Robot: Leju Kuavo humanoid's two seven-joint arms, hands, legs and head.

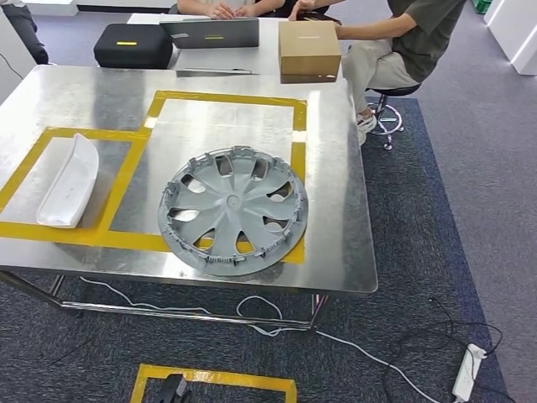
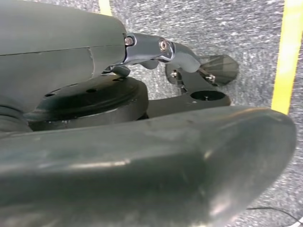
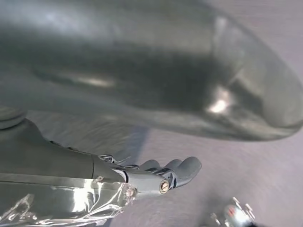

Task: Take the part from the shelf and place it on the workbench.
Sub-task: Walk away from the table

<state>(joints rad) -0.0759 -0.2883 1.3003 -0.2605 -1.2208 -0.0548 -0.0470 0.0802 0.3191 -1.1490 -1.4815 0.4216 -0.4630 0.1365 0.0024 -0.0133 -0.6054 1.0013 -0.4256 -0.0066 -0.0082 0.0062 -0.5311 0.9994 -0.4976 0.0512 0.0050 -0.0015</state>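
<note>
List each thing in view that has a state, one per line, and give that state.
Wheel cover: lying flat on the workbench, overlapping the yellow tape.
White part: resting in the left taped box.
Cardboard box: closed.
Laptop: open.
Left hand: empty.
Right hand: empty, fingers extended.

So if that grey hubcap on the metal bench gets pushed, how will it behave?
The hubcap lies flat, so it probably slides on the smooth workbench rather than rolling. Thin spokes and openings suggest light, slightly flexible plastic; the rim clips look breakable.

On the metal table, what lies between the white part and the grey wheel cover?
In the head view, a strip of yellow tape on the bare metal table separates the white part from the wheel cover.
</note>
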